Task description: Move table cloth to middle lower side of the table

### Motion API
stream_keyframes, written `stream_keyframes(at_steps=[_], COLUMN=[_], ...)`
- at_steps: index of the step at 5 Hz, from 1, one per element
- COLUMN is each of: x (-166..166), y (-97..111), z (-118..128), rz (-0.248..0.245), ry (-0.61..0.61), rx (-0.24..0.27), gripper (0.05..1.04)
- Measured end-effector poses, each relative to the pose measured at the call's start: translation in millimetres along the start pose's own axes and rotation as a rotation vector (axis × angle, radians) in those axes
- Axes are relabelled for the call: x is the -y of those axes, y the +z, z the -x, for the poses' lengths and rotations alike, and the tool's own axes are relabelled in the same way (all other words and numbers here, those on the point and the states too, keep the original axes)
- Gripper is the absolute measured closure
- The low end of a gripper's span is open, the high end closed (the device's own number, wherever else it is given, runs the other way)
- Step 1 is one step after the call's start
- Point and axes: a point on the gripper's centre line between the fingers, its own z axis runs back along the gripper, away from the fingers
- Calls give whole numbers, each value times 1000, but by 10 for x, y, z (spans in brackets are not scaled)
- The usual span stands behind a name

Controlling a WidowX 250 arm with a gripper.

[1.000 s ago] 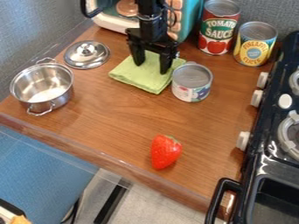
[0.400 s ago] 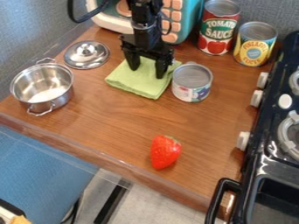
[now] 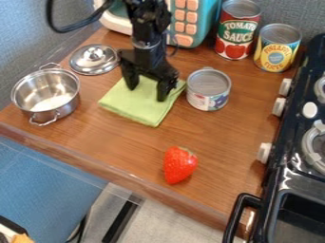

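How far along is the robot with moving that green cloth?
The black two-finger gripper is down on the light-green square cloth, which has already slid toward the front edge. That slide seems in hand, jaws apart. Left: reaching the brown wooden table's lower middle, near the red strawberry.

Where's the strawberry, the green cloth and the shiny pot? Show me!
Strawberry (image 3: 179, 165): camera view, middle of its red side.
Green cloth (image 3: 135, 103): camera view, its flat top.
Pot (image 3: 71, 101): camera view, its outer wall.

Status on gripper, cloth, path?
Gripper on green cloth, fingers apart. Cloth short of the table's lower middle. Strawberry sits near that spot, likely obstacle.
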Motion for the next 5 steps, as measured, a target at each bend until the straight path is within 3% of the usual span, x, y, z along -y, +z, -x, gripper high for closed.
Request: stream_keyframes(at_steps=[2, 5], x=[-54, -45], y=[72, 132], z=[444, 873], rz=[-8, 99], ry=[5, 27], rx=[-36, -135], gripper=[83, 84])
